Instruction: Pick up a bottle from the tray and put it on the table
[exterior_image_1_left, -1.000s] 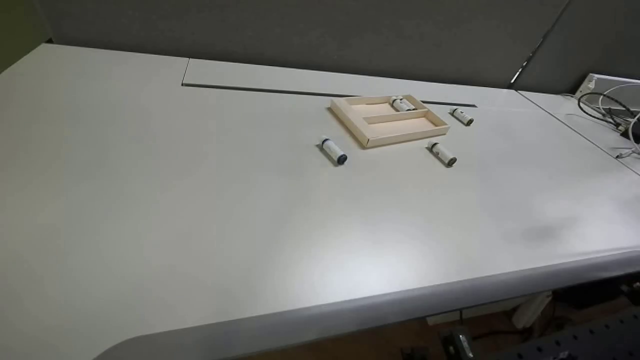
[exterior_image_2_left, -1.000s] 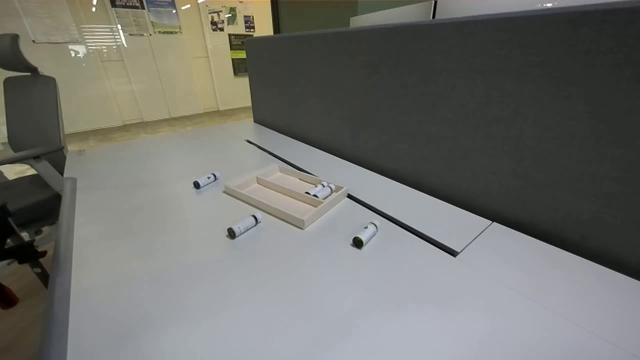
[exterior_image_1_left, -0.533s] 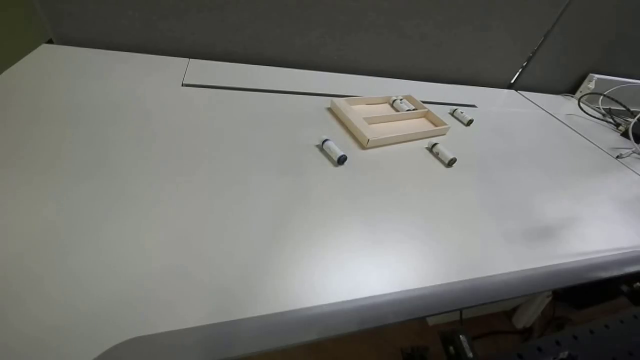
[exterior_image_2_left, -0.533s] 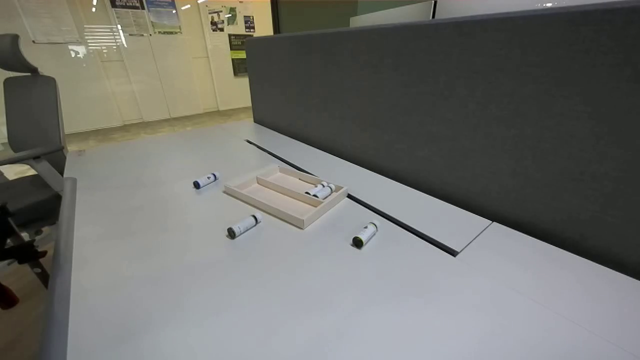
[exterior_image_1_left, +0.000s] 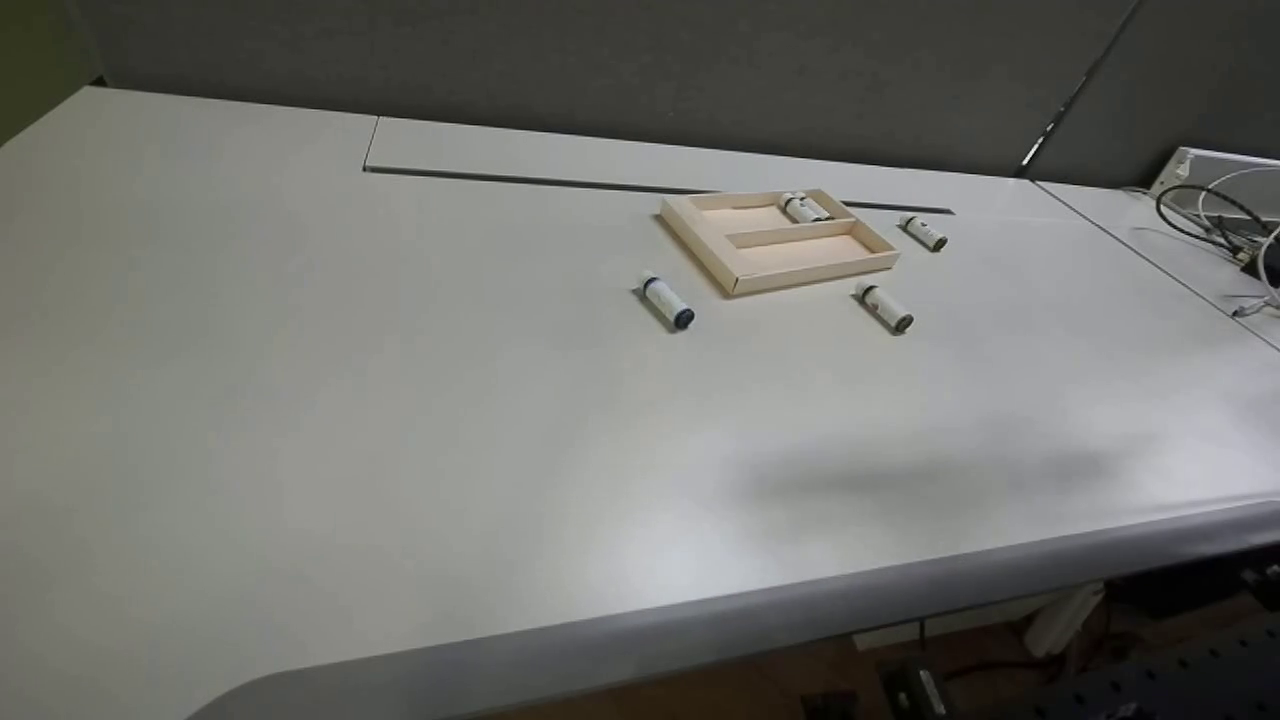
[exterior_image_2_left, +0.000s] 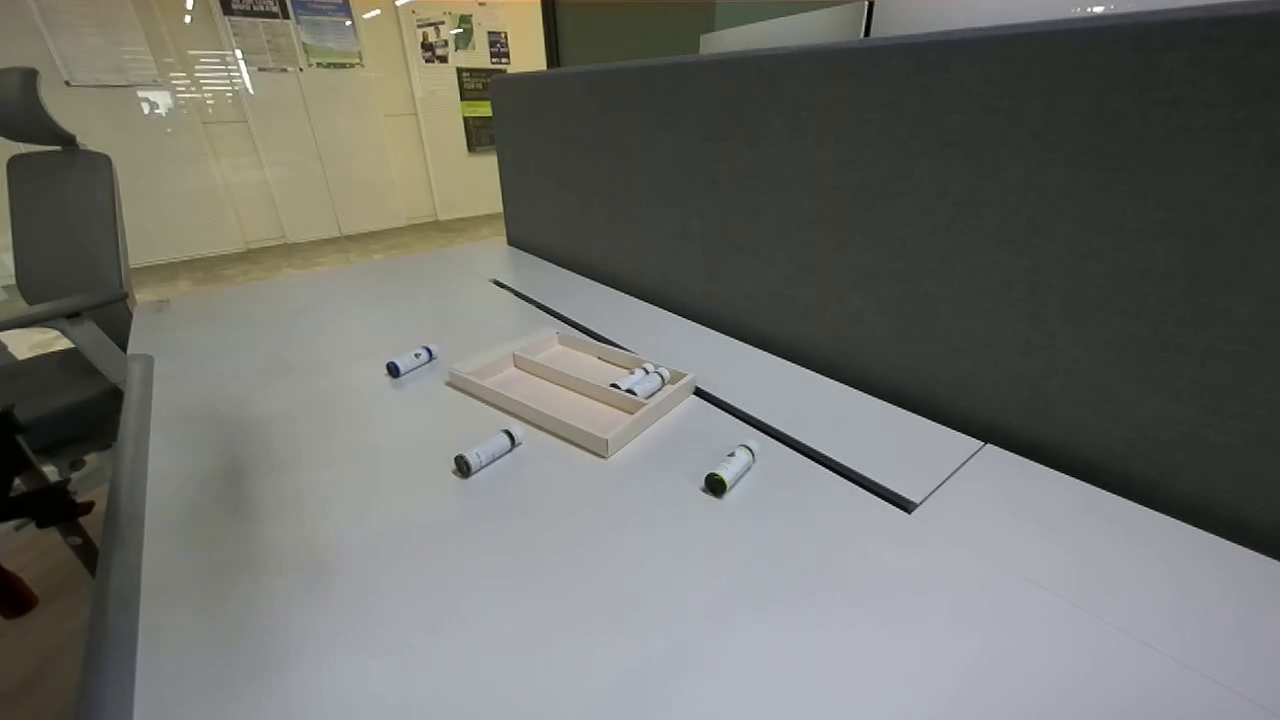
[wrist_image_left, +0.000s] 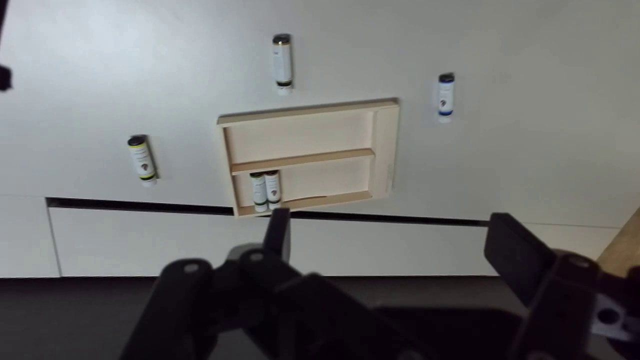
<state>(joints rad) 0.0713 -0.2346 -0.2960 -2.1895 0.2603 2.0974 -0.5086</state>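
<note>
The pale wooden tray (wrist_image_left: 387, 150) lies on the off-white table (wrist_image_left: 500, 160); it also shows in both exterior views (exterior_image_1_left: 700, 245) (exterior_image_2_left: 540, 419). Two white bottles (wrist_image_left: 258, 192) (wrist_image_left: 272, 188) lie side by side in one tray compartment, at its end; the other compartment is empty. Both exterior views show this pair (exterior_image_1_left: 806, 208) (exterior_image_2_left: 641, 381). My gripper (wrist_image_left: 391, 235) is open and empty in the wrist view, high above the table. Its left finger appears just below the pair, close to the tray rim. The gripper is out of sight in both exterior views.
Three more bottles lie on the table around the tray: one blue-banded (wrist_image_left: 446, 95), one dark-banded (wrist_image_left: 282, 62), one yellow-banded (wrist_image_left: 142, 159). A dark seam (wrist_image_left: 140, 205) runs by the tray. A grey partition (exterior_image_2_left: 900, 230) stands behind. Cables (exterior_image_1_left: 1225, 220) lie at the far right.
A soft dark shadow has spread on the table near its front edge in both exterior views. The tray and bottles have not moved.
</note>
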